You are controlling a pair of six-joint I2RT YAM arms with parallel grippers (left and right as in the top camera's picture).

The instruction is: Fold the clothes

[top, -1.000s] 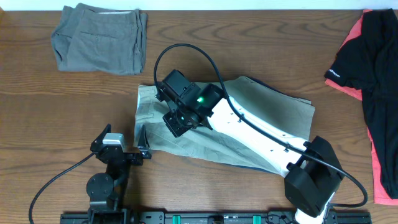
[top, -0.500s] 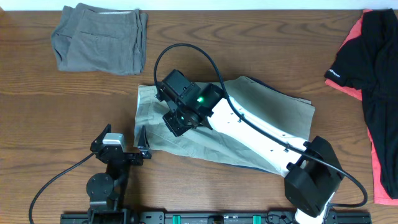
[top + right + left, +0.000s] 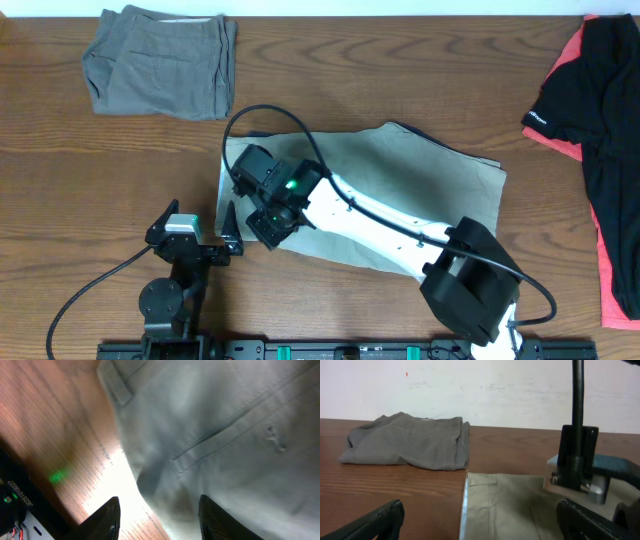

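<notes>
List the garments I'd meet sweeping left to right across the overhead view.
grey shorts → beige khaki shorts → black-and-coral garment

The brown wooden table (image 3: 400,90) has dark grain lines and a smooth top with a slight shine. The big beige cloth shorts (image 3: 440,175) look like soft, matt cotton, with sewn seams and a stitched pocket line. The folded grey cloth shorts (image 3: 160,60) are matt too, and a bit crumpled. The black and coral cloth garment (image 3: 600,120) looks thinner and smoother. The long white arm cover (image 3: 375,218) is hard, smooth, shiny plastic. The thick black cable (image 3: 577,390) looks like smooth rubber. The pale wall (image 3: 470,390) is matt paint with a few small marks.
</notes>
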